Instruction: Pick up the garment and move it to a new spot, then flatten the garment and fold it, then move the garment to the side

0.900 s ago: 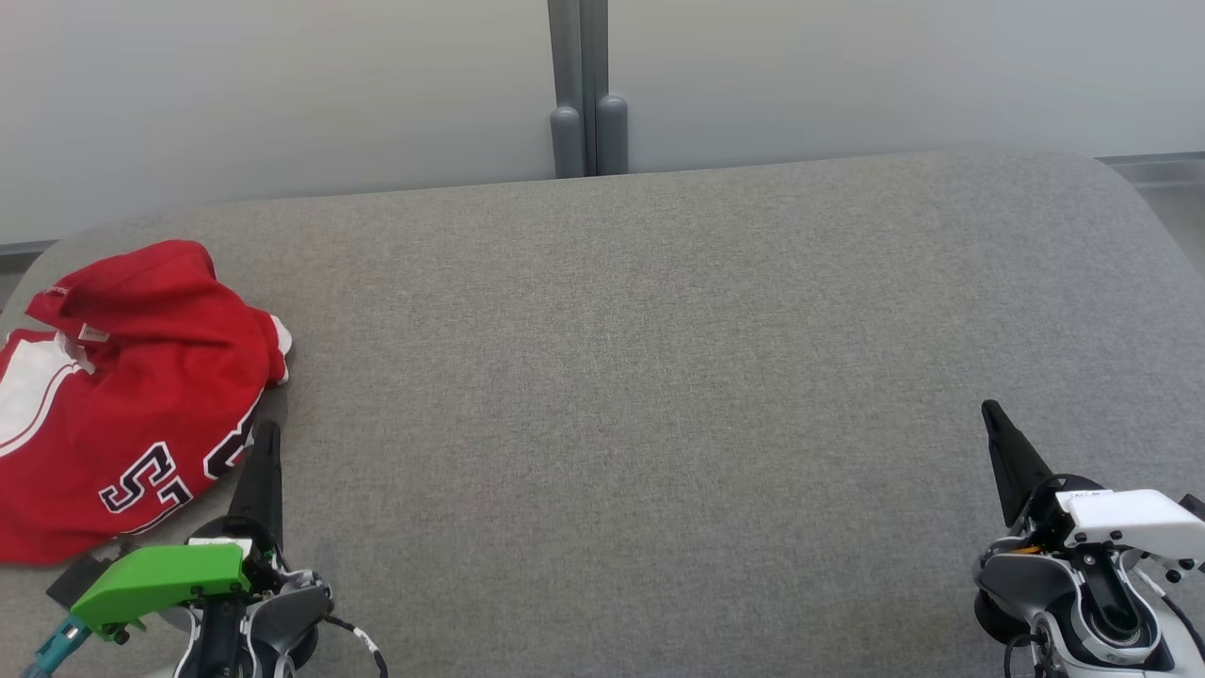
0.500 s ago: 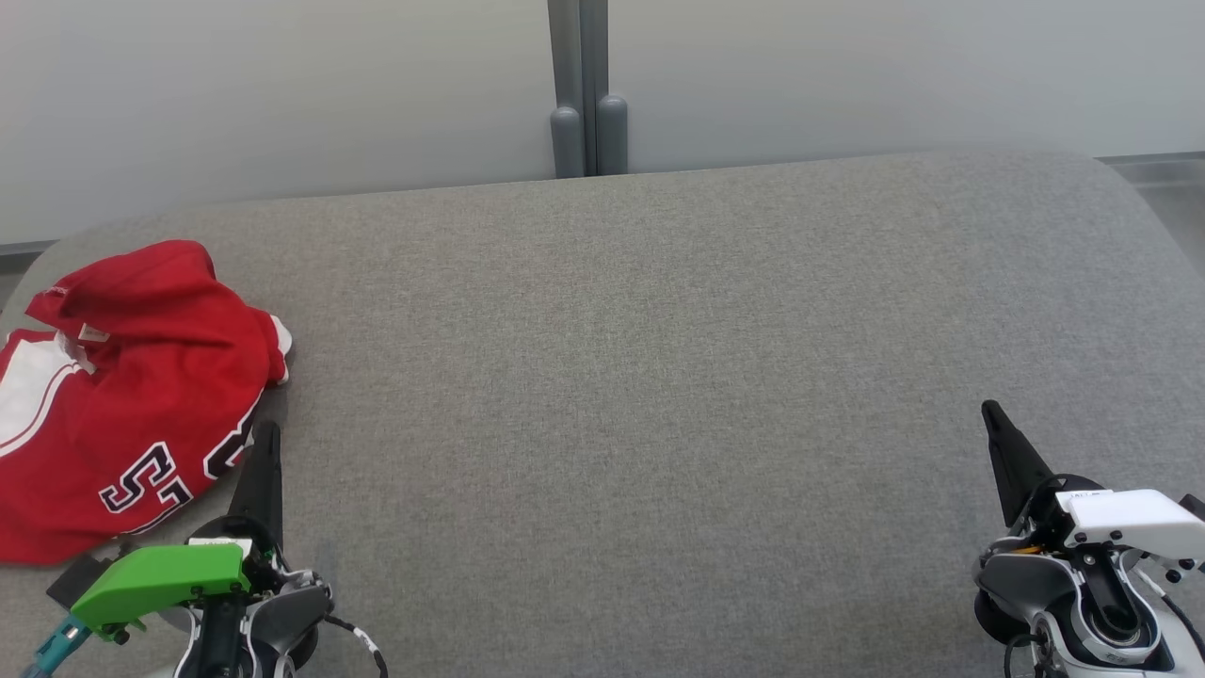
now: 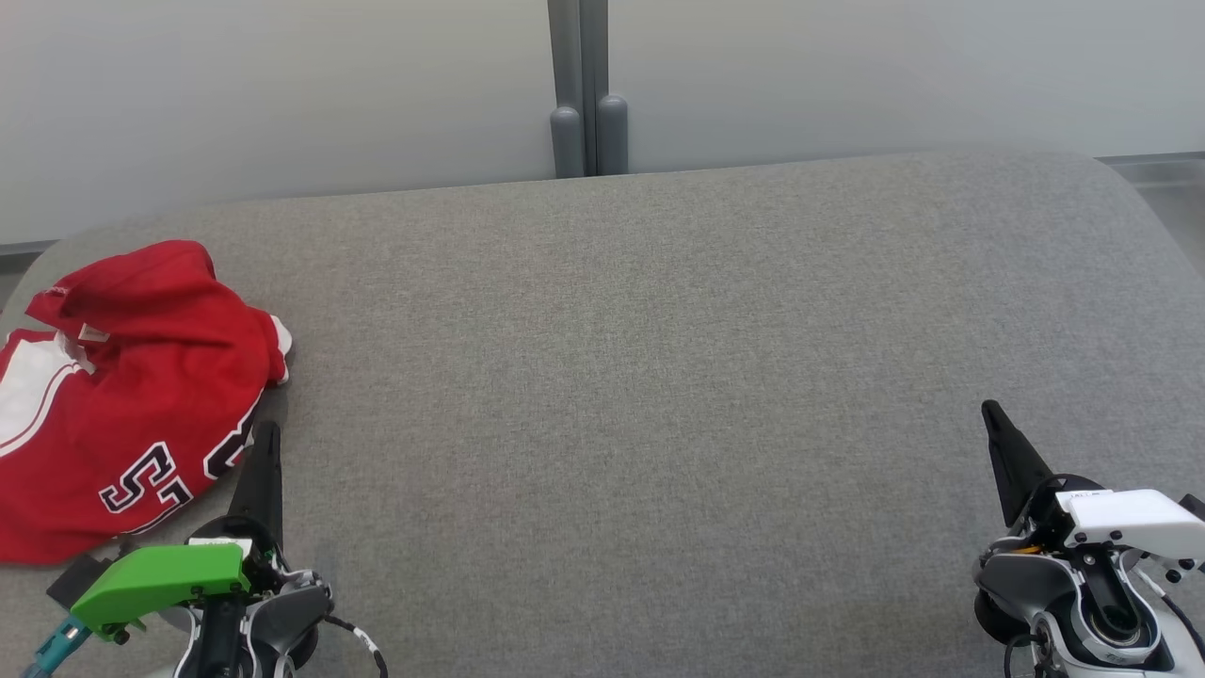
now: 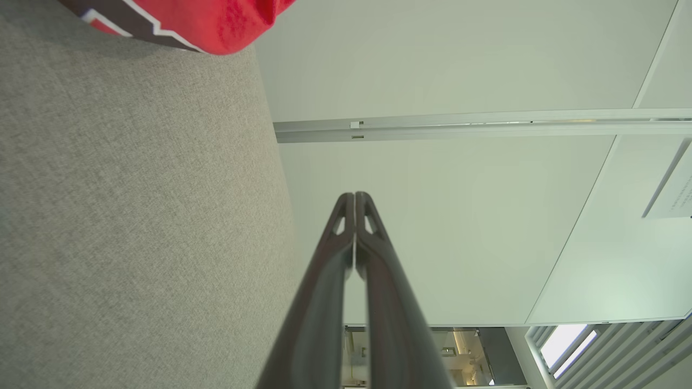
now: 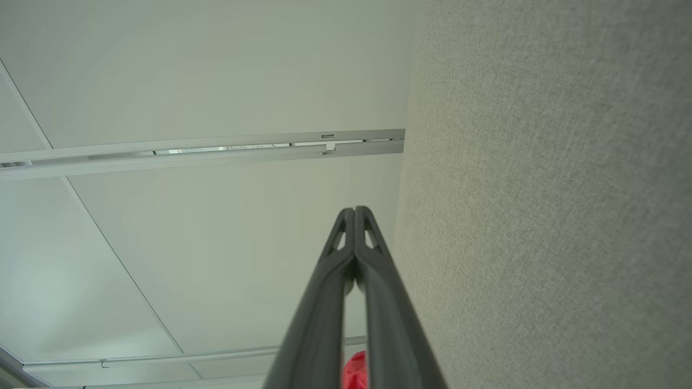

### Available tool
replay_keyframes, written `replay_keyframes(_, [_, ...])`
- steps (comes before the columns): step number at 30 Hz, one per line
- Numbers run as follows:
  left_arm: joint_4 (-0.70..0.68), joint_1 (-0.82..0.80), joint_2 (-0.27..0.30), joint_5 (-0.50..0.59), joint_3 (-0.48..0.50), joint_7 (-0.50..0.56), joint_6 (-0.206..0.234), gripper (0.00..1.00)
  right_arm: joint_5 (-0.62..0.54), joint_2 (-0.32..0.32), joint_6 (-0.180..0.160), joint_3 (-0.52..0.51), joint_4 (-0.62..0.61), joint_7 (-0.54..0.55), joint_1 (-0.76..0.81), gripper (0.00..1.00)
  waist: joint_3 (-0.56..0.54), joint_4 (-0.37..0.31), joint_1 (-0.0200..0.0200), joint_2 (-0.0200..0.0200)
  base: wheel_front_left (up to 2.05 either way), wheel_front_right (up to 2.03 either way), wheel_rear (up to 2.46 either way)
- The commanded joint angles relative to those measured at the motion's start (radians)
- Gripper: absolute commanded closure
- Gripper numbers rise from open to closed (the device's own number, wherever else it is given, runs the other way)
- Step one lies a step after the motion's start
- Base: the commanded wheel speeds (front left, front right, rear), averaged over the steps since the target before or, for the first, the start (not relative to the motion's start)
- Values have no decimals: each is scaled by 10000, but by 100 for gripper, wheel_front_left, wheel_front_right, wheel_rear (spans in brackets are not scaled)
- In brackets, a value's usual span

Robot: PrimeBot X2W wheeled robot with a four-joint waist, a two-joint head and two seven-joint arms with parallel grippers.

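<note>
A grey, fabric-covered desk (image 3: pixel 659 377) with rounded far corners stretched wide across the head view, its woven top flat. A red garment (image 3: pixel 122 395) lay crumpled in a heap on the desk's left side, close to the rounded far-left corner, showing a white panel and dark lettering edged in white. The heap ran past the left edge of that view.

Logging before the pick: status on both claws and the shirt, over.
Left claw shut, empty, beside crumpled red jersey with white trim. Right claw shut, empty, across grey fabric surface. Nothing between.
</note>
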Motion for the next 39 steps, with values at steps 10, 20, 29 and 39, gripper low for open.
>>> replay_keyframes(10, [-30,-140,70,3,37,-4,-60,100,48,-11,4,-14,-28,-16,-55,100,0,0,0,0,0,0,0])
replay_keyframes(20, [-30,-140,70,3,37,-4,-60,100,48,-11,4,-13,-28,-17,-55,100,0,0,0,0,0,0,0])
replay_keyframes(29, [-30,-140,70,3,37,-5,-60,100,48,-11,4,-13,-28,-17,-56,100,0,0,0,0,0,0,0])
replay_keyframes(39, [267,275,-50,77,-63,-92,14,0,-82,67,-2,75,185,-65,254,0,4,0,0,0,0,0,0])
